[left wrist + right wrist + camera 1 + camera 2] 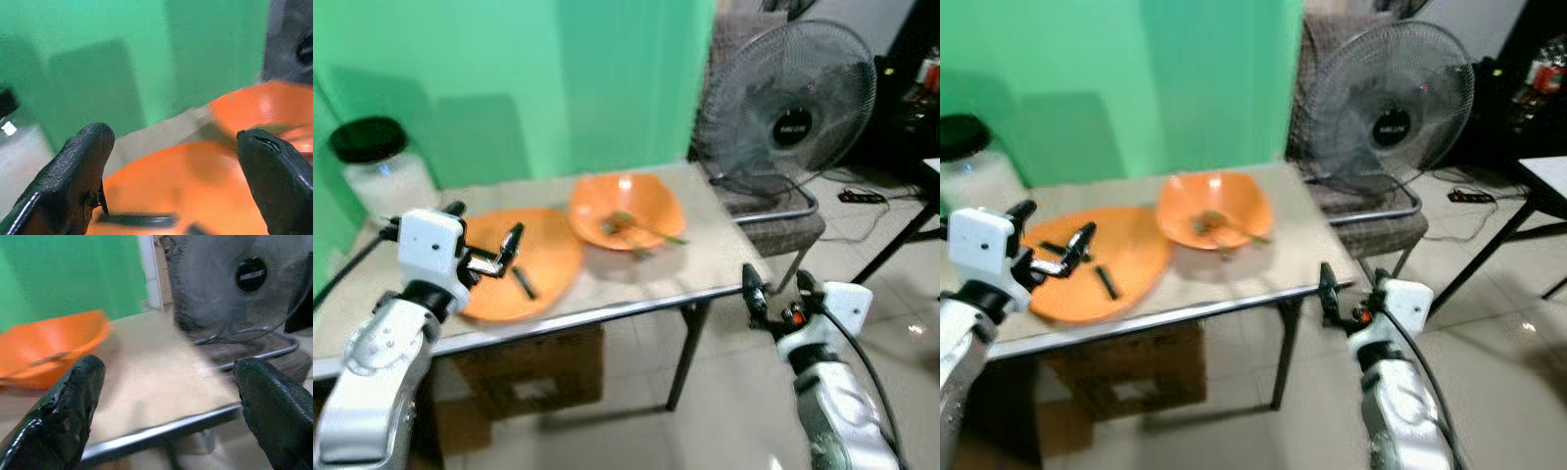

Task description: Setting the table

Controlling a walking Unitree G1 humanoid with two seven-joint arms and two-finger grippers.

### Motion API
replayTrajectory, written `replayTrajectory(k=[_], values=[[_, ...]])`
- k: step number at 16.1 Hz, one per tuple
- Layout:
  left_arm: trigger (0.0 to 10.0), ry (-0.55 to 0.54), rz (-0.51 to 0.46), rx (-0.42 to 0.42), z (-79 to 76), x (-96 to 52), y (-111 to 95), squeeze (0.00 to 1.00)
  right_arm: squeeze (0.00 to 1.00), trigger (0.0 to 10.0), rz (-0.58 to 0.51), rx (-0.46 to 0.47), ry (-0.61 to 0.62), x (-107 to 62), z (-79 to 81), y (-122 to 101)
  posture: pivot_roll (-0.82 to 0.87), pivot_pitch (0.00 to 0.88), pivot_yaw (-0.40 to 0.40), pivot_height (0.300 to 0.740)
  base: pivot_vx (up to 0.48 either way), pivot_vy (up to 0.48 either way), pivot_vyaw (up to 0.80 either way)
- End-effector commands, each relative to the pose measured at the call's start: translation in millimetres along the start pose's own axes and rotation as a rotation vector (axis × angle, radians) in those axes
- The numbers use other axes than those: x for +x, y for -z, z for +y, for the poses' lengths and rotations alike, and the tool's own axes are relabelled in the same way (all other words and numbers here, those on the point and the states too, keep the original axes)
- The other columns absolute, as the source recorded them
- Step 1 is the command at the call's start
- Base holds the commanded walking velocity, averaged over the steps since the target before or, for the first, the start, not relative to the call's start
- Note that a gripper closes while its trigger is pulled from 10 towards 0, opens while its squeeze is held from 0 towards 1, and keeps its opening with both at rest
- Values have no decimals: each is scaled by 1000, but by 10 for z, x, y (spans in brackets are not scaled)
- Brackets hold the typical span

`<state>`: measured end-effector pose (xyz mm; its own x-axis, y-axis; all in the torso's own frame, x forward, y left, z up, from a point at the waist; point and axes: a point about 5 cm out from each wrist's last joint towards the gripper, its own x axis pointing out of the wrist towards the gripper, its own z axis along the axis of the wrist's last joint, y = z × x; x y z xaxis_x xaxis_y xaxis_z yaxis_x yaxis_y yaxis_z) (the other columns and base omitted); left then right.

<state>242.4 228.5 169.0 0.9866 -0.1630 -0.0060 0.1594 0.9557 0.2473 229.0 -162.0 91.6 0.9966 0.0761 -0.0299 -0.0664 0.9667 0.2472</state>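
Already the left gripper (481, 238) hangs spread and empty over the orange plate (543, 266), dark utensils (523, 282) just beneath, likely for picking. Beyond it sits the orange bowl (628, 210). Right gripper (781, 290), spread, waits off the table (720, 250) edge.

Silver-white jointed arms, boxy white wrist housings, black cables trailing, long black fingers (513, 242) with rough-textured pads.
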Motion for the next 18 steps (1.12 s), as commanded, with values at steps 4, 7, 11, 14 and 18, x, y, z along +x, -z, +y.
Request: replayTrajectory(k=[4,7,11,14,18], values=[[10000,15,-1,-3,-38,30,-13,0,0,10000,-15,-13,12,1,-57,-47,-32,0,-36,740,0,446,-800],[10000,25,-14,27,-53,29,-35,0,0,10000,-15,-12,16,-11,-57,-43,-34,0,-34,740,0,295,-800],[10000,26,-4,30,-91,29,-14,0,0,10000,-17,-10,18,-17,-62,-42,-32,0,-36,740,0,-420,-327],[10000,10,5,3,-107,33,-1,0,0,10000,-11,-27,0,2,-78,-60,-29,0,-42,740,0,0,0],[10000,-75,99,-24,38,46,103,1000,0,10000,-12,-73,-89,62,-104,-184,-28,0,-44,740,0,0,0]])
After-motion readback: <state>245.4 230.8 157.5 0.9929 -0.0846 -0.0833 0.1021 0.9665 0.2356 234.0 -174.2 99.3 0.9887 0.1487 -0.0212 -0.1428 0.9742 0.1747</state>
